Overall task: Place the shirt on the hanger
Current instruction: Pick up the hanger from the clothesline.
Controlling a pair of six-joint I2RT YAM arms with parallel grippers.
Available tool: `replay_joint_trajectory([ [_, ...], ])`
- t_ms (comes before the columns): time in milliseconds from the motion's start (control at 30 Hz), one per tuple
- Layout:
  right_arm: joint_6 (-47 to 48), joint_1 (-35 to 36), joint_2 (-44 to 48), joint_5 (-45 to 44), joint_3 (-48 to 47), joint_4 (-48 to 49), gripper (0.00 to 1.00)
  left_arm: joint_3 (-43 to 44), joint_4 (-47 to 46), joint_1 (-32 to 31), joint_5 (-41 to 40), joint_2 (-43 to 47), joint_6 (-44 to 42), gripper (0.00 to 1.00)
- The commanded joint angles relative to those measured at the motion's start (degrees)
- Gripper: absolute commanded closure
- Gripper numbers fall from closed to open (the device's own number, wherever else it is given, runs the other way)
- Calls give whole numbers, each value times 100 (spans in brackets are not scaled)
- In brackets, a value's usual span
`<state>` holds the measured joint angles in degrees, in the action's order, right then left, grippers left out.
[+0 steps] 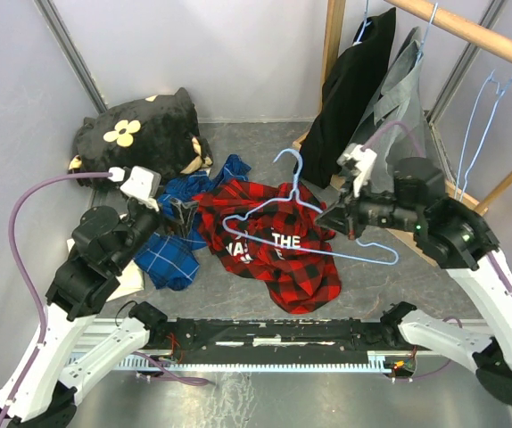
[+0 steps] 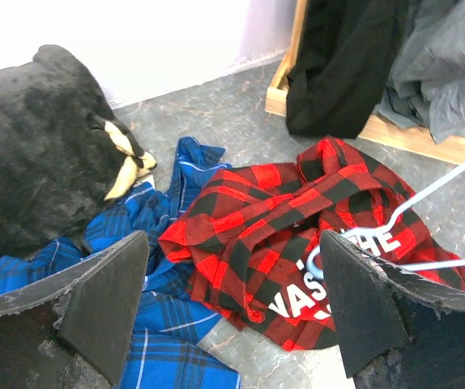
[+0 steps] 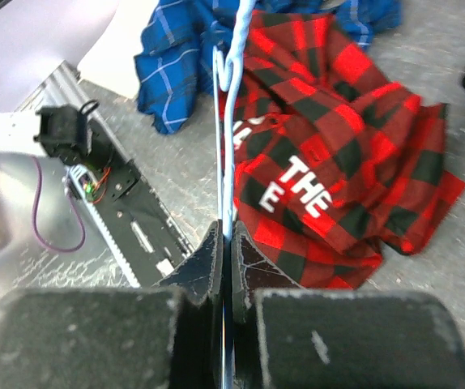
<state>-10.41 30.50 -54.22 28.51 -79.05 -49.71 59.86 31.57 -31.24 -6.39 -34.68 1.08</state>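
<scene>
The red-and-black plaid shirt [image 1: 278, 254] with white lettering lies crumpled on the grey floor in the middle. The light-blue wire hanger [image 1: 302, 225] hangs over it, its hook pointing to the back. My right gripper [image 1: 349, 225] is shut on the hanger's wire at its right end; in the right wrist view the wire [image 3: 226, 121] runs straight out between the closed fingers [image 3: 204, 259], with the shirt [image 3: 330, 162] below. My left gripper [image 2: 232, 316] is open just above the shirt's left edge [image 2: 249, 243], holding nothing. The hanger's hook [image 2: 435, 190] shows at the back.
A blue plaid shirt [image 1: 171, 254] lies left of the red one, partly under my left gripper. A black cushion with a flower [image 1: 140, 134] sits at the back left. A black garment [image 1: 354, 89], a grey one [image 1: 399, 85] and spare hangers [image 1: 486, 111] hang from the wooden rail [image 1: 470, 31].
</scene>
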Motion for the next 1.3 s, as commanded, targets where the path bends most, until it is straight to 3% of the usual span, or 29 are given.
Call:
replay_joint_trajectory([
  [0,180,943,-363,-1069,45,608,100,227,48,10,681,-148,-394,9],
  [200,259,1088,-609,-818,93,1048,100,77,-1,-14,1619,-180,-598,8],
  [400,365,1085,-663,198,-21,908,100,175,-28,-23,2960,-589,-698,9],
  [533,477,1084,-612,683,-18,833,100,154,-101,-22,3734,-890,-736,14],
  [867,487,1085,-523,1083,-58,943,100,175,-209,-47,4348,-1350,-658,35],
  [967,484,1085,-537,1164,-142,923,100,147,-213,-76,4400,-1350,-649,49],
  [1167,505,1088,-530,856,-242,853,100,80,-286,-85,4384,-1241,-577,89],
  [1267,543,1082,-577,682,-292,791,97,72,-297,-84,4354,-1214,-565,97],
])
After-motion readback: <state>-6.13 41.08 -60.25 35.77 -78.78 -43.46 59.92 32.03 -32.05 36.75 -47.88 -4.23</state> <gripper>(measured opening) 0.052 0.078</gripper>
